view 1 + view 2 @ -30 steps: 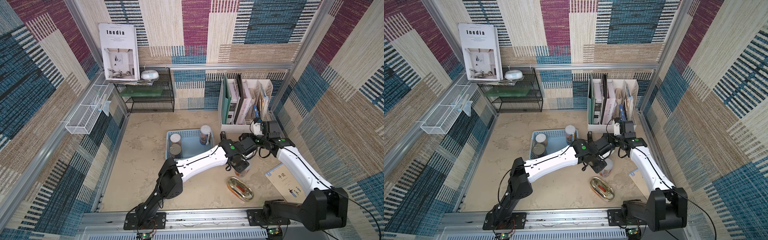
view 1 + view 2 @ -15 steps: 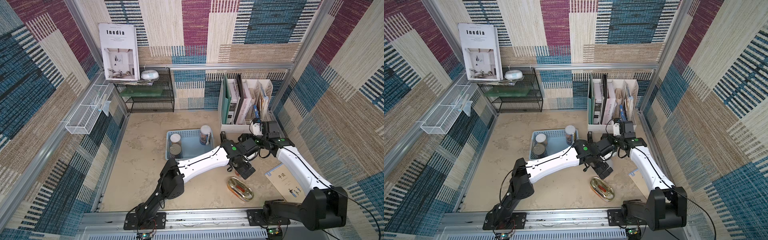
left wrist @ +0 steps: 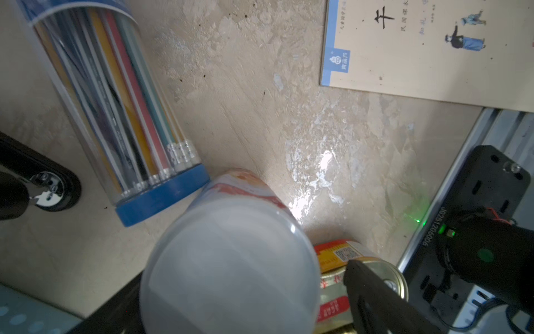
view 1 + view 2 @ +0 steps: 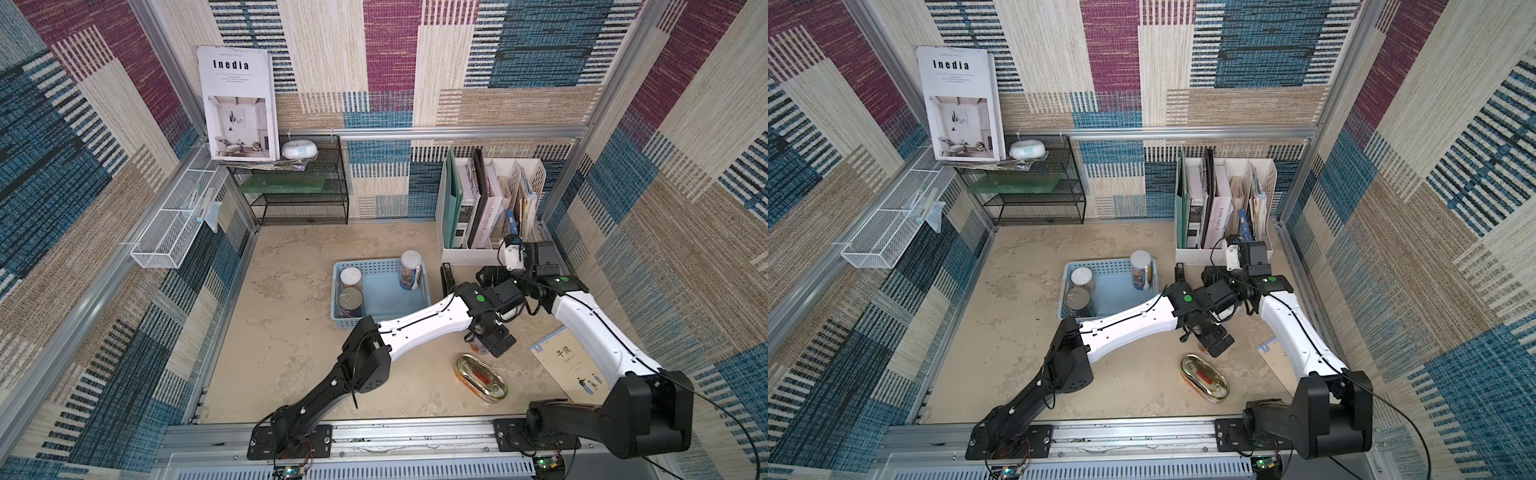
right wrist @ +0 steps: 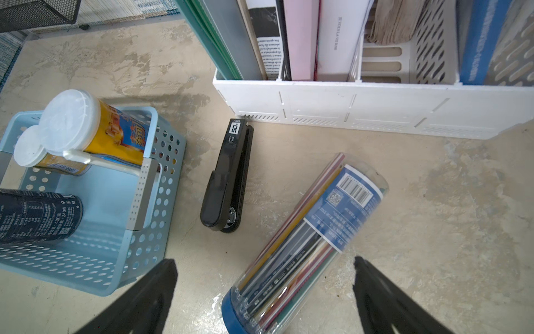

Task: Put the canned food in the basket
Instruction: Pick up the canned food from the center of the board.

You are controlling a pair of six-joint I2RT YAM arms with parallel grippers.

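Observation:
A white-lidded can [image 3: 228,269] stands on the floor between the fingers of my left gripper [image 3: 237,289], which is open, with a gap showing beside one finger [image 3: 375,297]. In a top view the gripper [image 4: 484,340] covers most of this can [image 4: 477,349]. The flat oval gold tin [image 4: 481,376] lies just in front of it. The light-blue basket [image 4: 380,266] holds two white-lidded cans [image 4: 350,277] [image 4: 410,268] and a silver-topped tin [image 4: 351,299]. My right gripper [image 5: 264,261] hangs open above the pencil tube [image 5: 303,237].
A black stapler [image 5: 228,173] lies between the basket [image 5: 144,202] and the tube. The white file organizer [image 5: 346,107] stands behind them. A booklet [image 4: 569,365] lies at the right, and a black wire shelf [image 4: 299,195] stands at the back left.
My left gripper went from partly open to fully open and now straddles the white-lidded can. The right arm has not moved.

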